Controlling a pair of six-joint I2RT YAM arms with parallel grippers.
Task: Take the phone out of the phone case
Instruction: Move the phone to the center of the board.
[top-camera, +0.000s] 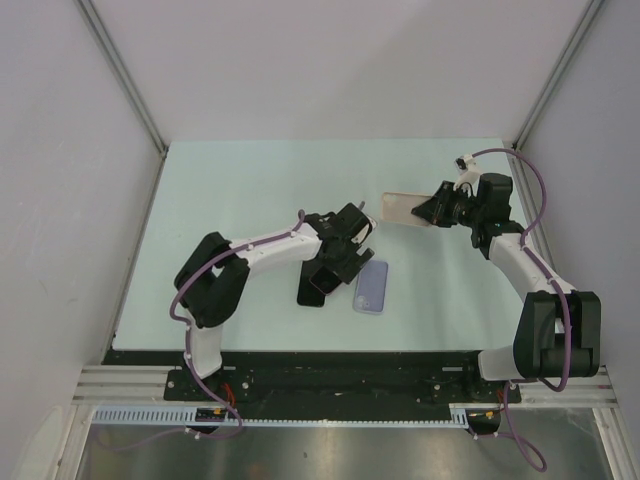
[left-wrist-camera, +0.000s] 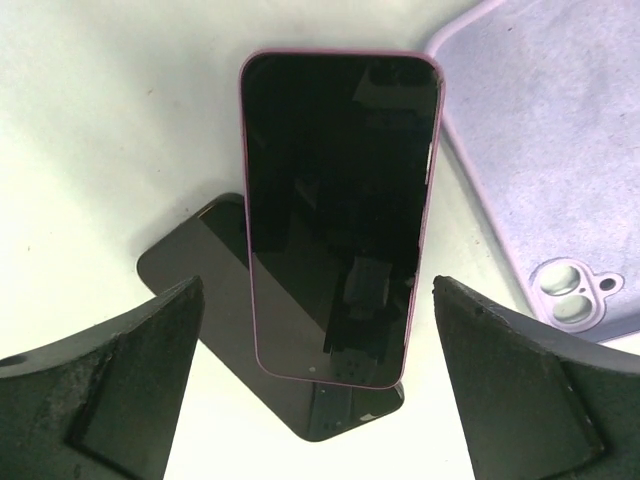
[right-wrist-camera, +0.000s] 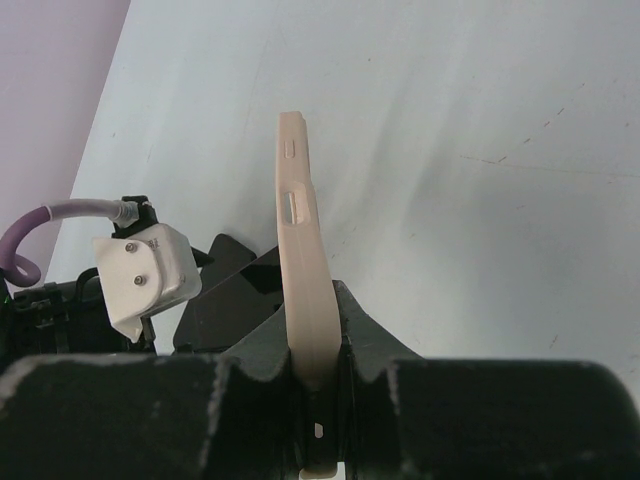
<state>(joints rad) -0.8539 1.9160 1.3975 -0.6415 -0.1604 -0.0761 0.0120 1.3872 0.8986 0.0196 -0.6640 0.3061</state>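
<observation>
Ok so the slim pink-rimmed phone with the glossy black screen (left-wrist-camera: 340, 210) is found lying face up on the pale mint table (top-camera: 250, 180), roughly mid-table. It isn't laid flat on the surface though. Its near end is propped on a second flat black slab (left-wrist-camera: 200, 260), apparently another phone, which is set crosswise underneath and sticks out to the left in the left wrist view.

The left gripper (left-wrist-camera: 318, 330) is hung just over that little pile with its jaws spread wide, and nothing is gripped. Its two black fingers (left-wrist-camera: 140, 380) are placed either side of the phone's near end. A clear gap is left on both sides, so no contact is made.

Just to the right of the phone, a soft lavender phone case with a twin-lens camera cutout (left-wrist-camera: 550, 150) is laid flat on the table. It's tucked in close to the phone's far corner. Whether the two are actually touching can't be told.

Over on the right side, a matte beige phone case (right-wrist-camera: 305, 290) is clamped on edge by the right gripper (right-wrist-camera: 312, 340), with the jaws shut tight on its lower part. It appears to be lifted clear of the table and is kept well apart from the phone. Side button cutouts can be seen along the thin edge. What's inside it, if anything, can't be made out from these angles.
</observation>
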